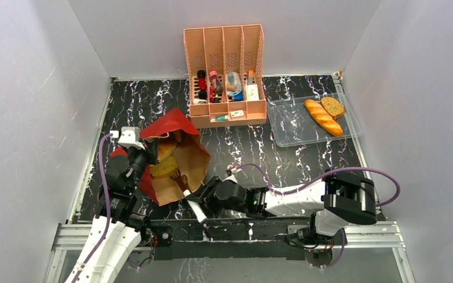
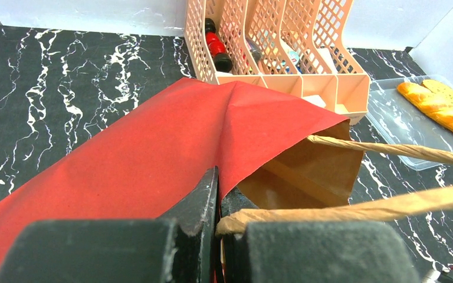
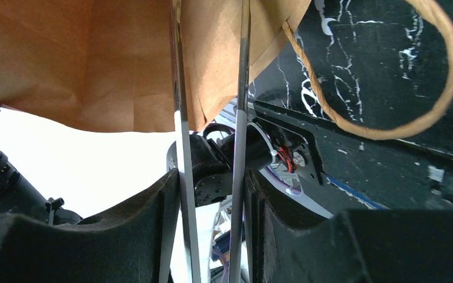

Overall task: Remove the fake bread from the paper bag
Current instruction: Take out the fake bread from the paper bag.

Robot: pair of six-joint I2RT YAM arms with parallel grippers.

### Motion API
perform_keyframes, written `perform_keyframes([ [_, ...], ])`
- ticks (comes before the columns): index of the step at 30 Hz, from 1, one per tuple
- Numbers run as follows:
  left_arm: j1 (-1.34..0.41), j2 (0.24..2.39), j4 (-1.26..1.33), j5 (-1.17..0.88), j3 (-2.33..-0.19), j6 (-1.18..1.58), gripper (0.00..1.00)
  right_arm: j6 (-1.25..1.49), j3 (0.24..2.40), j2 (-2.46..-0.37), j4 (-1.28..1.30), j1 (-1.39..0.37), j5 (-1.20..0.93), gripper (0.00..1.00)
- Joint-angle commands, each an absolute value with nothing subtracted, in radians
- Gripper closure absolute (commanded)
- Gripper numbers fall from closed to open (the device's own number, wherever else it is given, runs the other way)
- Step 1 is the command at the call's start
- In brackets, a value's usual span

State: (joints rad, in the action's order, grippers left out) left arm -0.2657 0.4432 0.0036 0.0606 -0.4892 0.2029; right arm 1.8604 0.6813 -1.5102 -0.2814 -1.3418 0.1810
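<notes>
The red paper bag (image 1: 191,162) with a brown inside is seen lying on its side at about 8 o'clock on the table, mouth turned roughly towards 5 o'clock. As thin, soft paper, it is judged likely to crumple or slide unless pinned. The clear plastic tray (image 1: 289,132) at 2 o'clock already carries a golden slashed baguette (image 1: 323,117) and a brown oval slice (image 1: 332,106). The left gripper (image 2: 218,203) is clamped tight on the bag's rim. The right gripper (image 3: 212,194) is closed around thin metal tongs (image 3: 177,88) aimed at the mouth. Yellow-brown toy bread slices (image 1: 164,168) are visible inside; they are judged light, rigid and smooth, best nipped across the flat faces.
</notes>
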Motion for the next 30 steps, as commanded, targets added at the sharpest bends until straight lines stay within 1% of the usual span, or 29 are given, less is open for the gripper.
perform_keyframes([
  [1,-0.266,0.438,0.040,0.037,-0.488,0.216,1.00,1.917,0.735,-1.548,-0.381,-1.341,0.188,0.62],
  [17,-0.266,0.454,0.040,0.009,-0.489,0.218,1.00,1.948,0.797,-1.697,-0.516,-1.299,0.110,0.61],
  [25,-0.266,0.463,0.044,0.008,-0.488,0.213,1.00,1.909,0.813,-1.697,-0.550,-1.279,0.057,0.62],
  [30,-0.267,0.471,0.050,0.006,-0.486,0.215,1.00,1.892,0.786,-1.676,-0.566,-1.279,0.022,0.62],
])
